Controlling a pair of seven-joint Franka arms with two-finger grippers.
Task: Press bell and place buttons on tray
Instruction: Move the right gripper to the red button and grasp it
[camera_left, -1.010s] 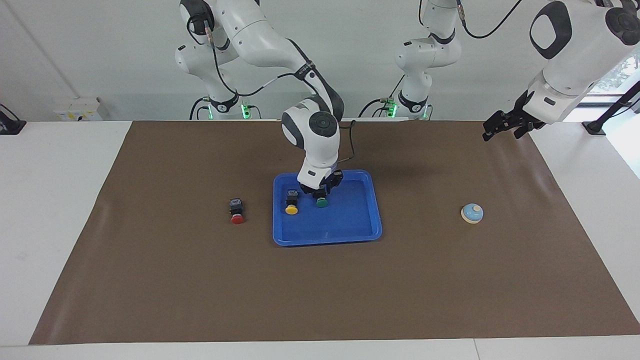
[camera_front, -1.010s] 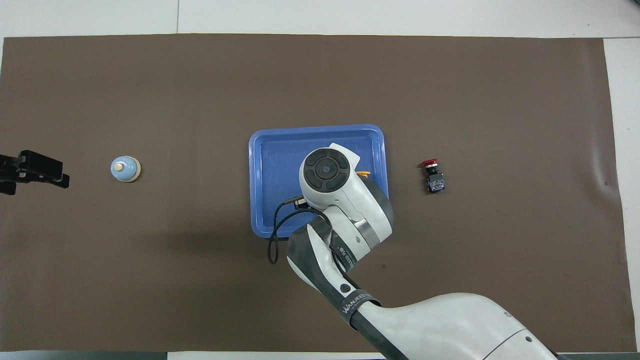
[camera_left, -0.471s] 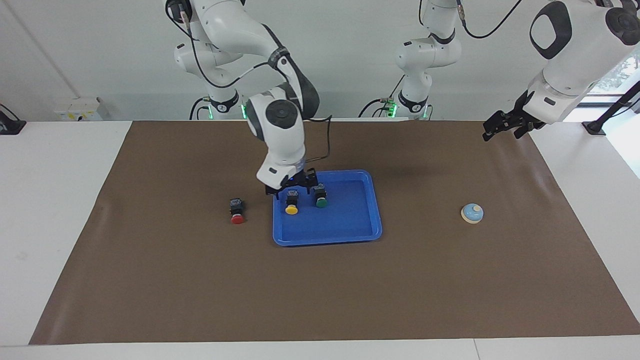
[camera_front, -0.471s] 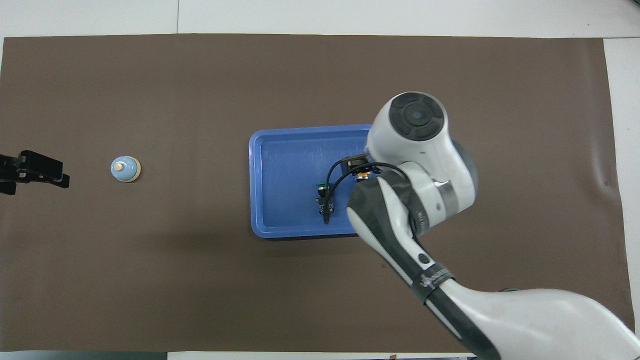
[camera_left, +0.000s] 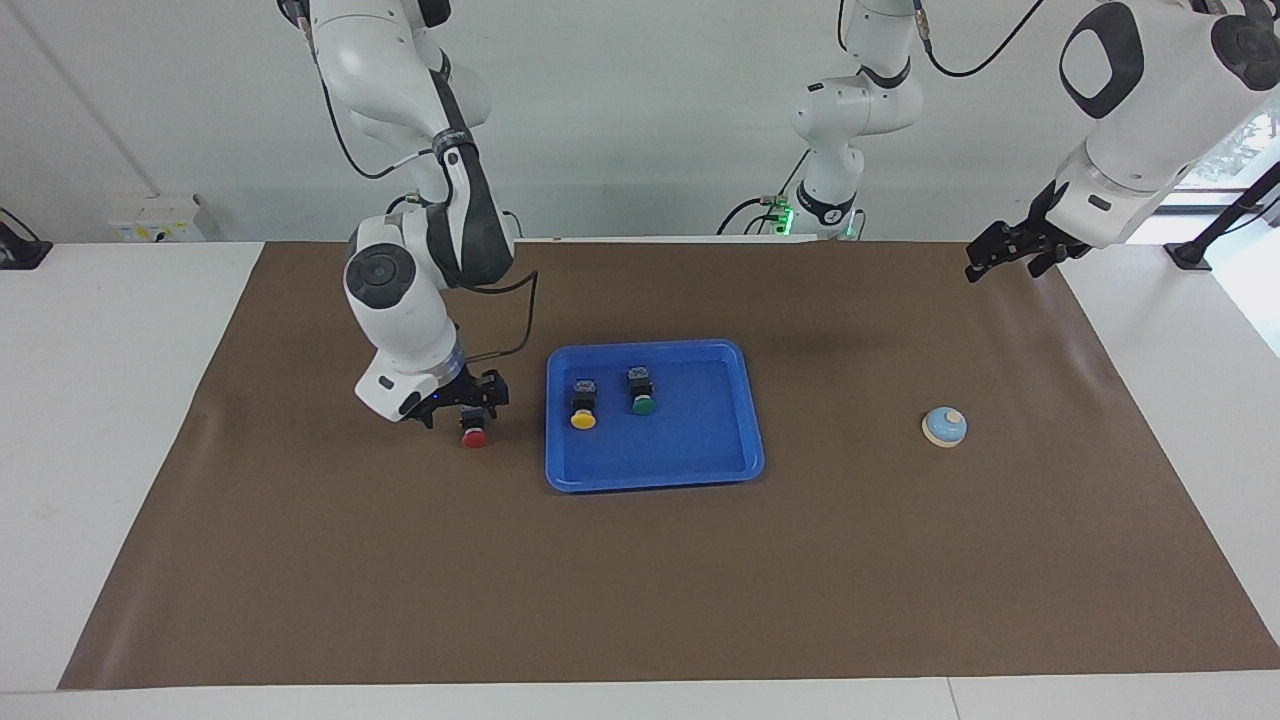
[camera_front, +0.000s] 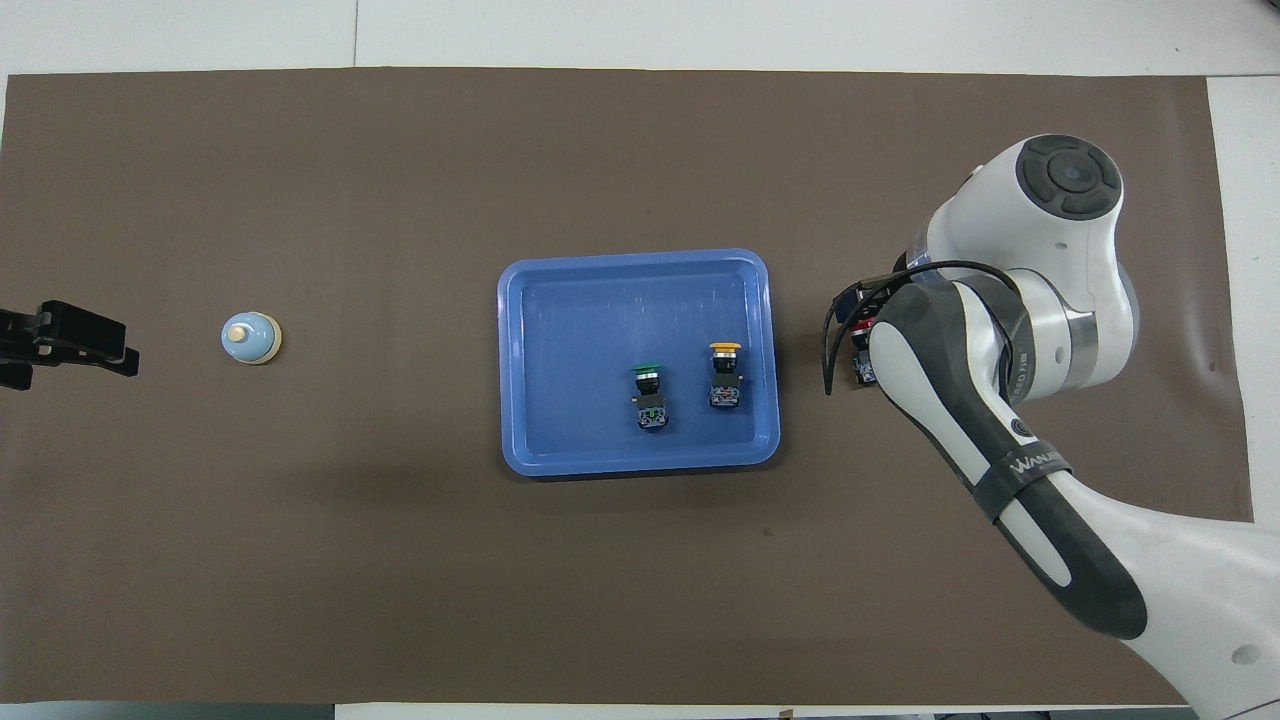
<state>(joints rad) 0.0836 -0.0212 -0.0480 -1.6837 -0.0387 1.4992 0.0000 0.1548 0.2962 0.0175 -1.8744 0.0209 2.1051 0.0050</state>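
The red button (camera_left: 475, 437) stands on the brown mat beside the blue tray (camera_left: 655, 481), toward the right arm's end of the table. My right gripper (camera_left: 468, 398) is low over it, open. I cannot tell whether its fingers touch it. In the overhead view the right arm hides part of the red button (camera_front: 860, 370). The yellow button (camera_left: 583, 405) and the green button (camera_left: 642, 393) stand in the tray (camera_front: 580, 330). The light-blue bell (camera_left: 944, 427) sits toward the left arm's end. My left gripper (camera_left: 1000, 255) waits in the air there.
The brown mat (camera_left: 640, 580) covers the table between white margins. In the overhead view the left gripper (camera_front: 60, 340) shows at the mat's edge beside the bell (camera_front: 249, 337).
My right gripper let go of the green button in the tray, then swung up off the tray and over the red button. The left arm has not moved.
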